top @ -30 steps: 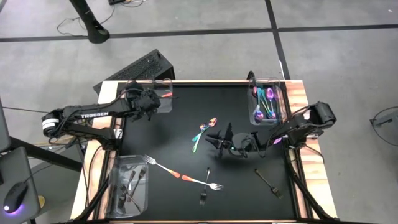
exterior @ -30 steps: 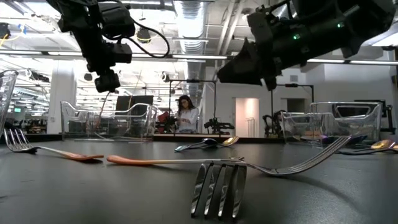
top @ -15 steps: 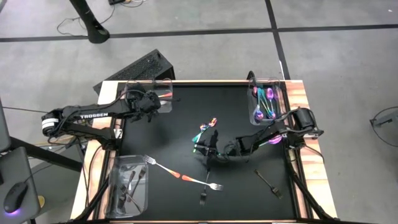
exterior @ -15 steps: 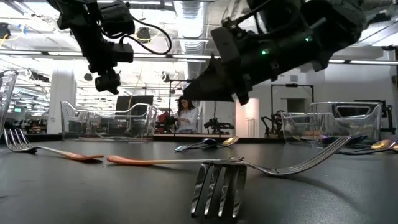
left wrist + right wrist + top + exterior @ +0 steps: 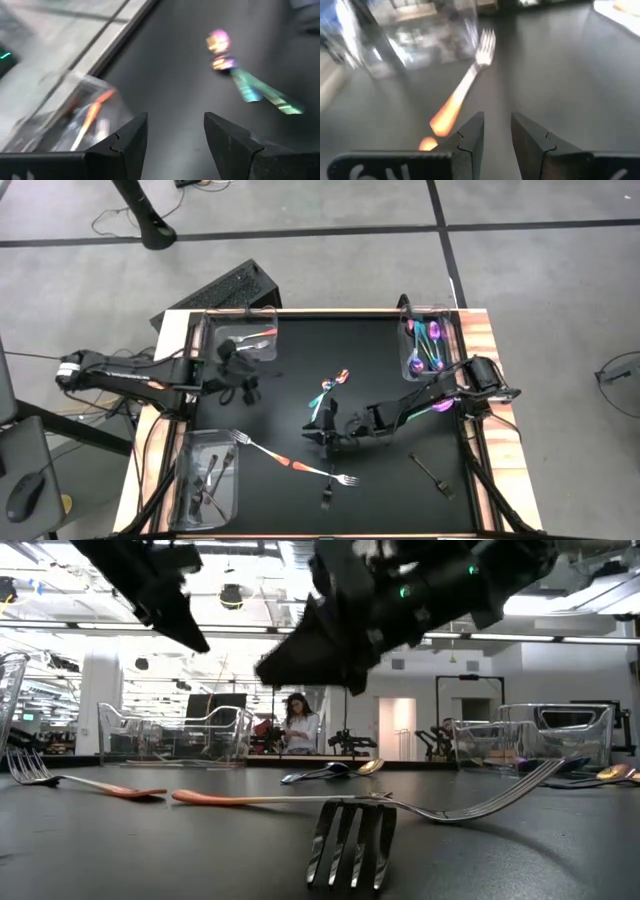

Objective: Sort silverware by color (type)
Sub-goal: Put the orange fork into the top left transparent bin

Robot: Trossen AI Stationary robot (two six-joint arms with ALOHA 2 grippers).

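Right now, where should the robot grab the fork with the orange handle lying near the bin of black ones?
Probably mid-handle. The orange-handled fork lies flat on the mat, tines toward the bin of black cutlery. Come straight down from above, fingers straddling the thin handle, as the right gripper is open nearby.

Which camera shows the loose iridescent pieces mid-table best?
The high view: the iridescent pieces show in full outline from above. The low view sees them edge-on; the left wrist view, whole but blurred; the right wrist view, not at all.
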